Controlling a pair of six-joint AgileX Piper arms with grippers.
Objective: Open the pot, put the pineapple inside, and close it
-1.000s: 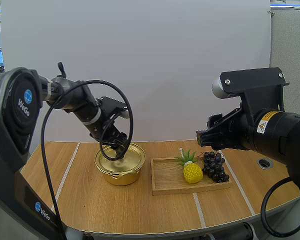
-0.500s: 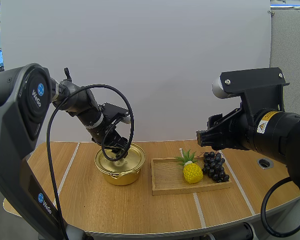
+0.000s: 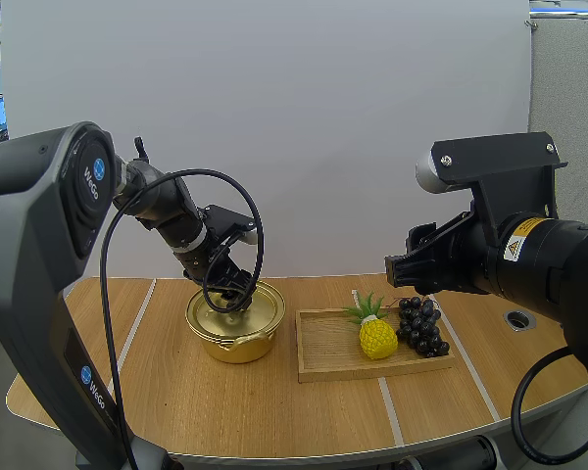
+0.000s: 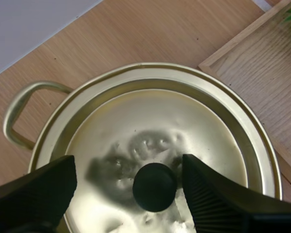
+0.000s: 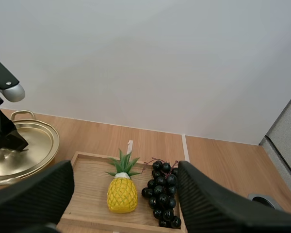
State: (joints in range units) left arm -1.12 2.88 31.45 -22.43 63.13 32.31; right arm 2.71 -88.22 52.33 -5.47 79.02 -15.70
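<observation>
The table (image 3: 176,392) carries the wooden tray (image 3: 325,357) below my right gripper (image 5: 122,170), whose fingers stand wide apart on nothing. The pot (image 3: 237,348) sits directly under my left gripper (image 4: 127,165), with its lid (image 4: 136,121) on. The pineapple (image 5: 122,194) lies on the tray beneath the right gripper, with the grapes (image 5: 162,196) just beside it. The lid's black knob (image 4: 154,186) sits between the spread left fingers, nearer one than the other. Closing off-centre could shove the lid askew or catch only the knob's edge, and the lid might then slip during lifting.

L pincer (image 4: 128,174) lower now, astride lid knob (image 4: 154,187).
</observation>
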